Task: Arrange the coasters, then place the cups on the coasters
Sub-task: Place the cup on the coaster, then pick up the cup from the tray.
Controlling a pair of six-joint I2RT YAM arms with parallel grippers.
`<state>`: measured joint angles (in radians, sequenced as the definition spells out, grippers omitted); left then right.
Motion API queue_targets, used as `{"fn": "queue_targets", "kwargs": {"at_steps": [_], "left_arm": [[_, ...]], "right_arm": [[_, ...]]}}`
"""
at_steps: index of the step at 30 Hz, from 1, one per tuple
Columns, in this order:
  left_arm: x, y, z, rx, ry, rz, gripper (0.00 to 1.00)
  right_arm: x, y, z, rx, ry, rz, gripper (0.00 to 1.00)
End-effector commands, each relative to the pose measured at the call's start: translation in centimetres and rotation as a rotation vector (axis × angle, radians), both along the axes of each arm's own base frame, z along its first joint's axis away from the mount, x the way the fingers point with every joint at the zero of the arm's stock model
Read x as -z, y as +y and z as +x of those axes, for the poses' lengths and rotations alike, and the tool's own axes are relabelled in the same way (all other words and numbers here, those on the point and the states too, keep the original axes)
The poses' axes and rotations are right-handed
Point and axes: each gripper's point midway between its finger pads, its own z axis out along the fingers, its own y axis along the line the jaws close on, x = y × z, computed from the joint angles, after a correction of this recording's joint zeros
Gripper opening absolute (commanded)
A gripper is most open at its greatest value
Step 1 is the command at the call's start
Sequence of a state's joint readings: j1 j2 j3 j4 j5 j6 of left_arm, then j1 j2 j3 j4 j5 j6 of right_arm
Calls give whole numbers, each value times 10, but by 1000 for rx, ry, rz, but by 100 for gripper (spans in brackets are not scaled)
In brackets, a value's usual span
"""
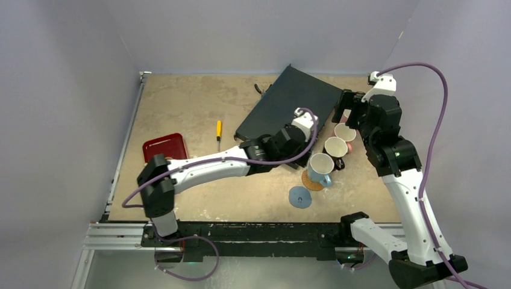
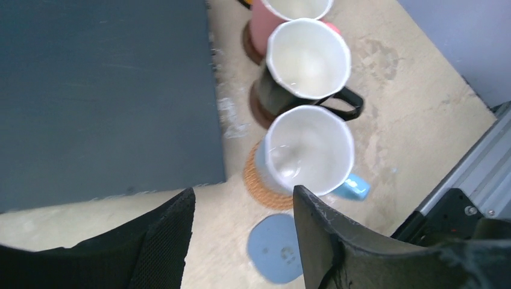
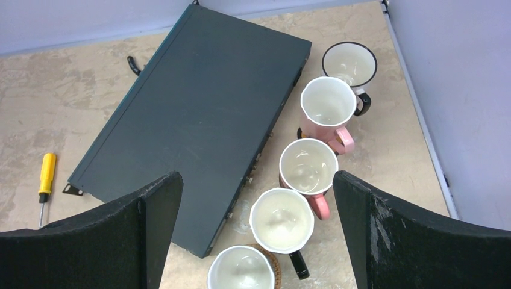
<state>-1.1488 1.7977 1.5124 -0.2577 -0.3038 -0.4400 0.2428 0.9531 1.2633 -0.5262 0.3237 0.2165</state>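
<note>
A light blue cup (image 2: pixel 310 150) stands on the tan cork coaster (image 2: pixel 258 183), its handle toward the table's near edge. My left gripper (image 2: pixel 244 194) hovers above and beside it, open, with nothing between its fingers. A bare blue-grey coaster (image 2: pixel 276 247) lies just nearer. Behind the blue cup stands a black cup (image 2: pixel 307 57) on a dark brown coaster (image 2: pixel 259 111), then a pink cup (image 2: pixel 268 27). The right wrist view shows several cups in a diagonal row, ending at a dark-rimmed cup (image 3: pixel 349 63). My right gripper (image 3: pixel 258 179) hangs wide open high above that row.
A flat dark box (image 1: pixel 289 105) lies diagonally left of the cup row, close to it. A yellow screwdriver (image 1: pixel 219 129) and a dark red tray (image 1: pixel 165 147) lie further left. Grey walls close the table at the back and on both sides.
</note>
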Motion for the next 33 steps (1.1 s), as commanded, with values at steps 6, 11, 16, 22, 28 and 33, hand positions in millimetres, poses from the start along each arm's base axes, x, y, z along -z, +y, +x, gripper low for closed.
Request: {"fn": "queue_targets", "kwargs": {"at_steps": [6, 11, 16, 22, 28, 33], "left_arm": [[-27, 184, 38, -294, -38, 165, 61], [-31, 297, 44, -534, 10, 212, 63], [-30, 389, 34, -786, 68, 211, 66], [14, 467, 17, -1049, 271, 236, 74], [24, 481, 17, -1135, 308, 178, 75], [61, 487, 8, -1207, 443, 106, 76]], "right_arm": [[-19, -5, -2, 25, -88, 23, 98], [-17, 3, -1, -11, -121, 53, 98], [-2, 7, 7, -20, -93, 53, 98], [9, 8, 15, -29, -73, 21, 98], [10, 13, 15, -56, -78, 23, 98], [10, 11, 14, -52, -82, 18, 98]]}}
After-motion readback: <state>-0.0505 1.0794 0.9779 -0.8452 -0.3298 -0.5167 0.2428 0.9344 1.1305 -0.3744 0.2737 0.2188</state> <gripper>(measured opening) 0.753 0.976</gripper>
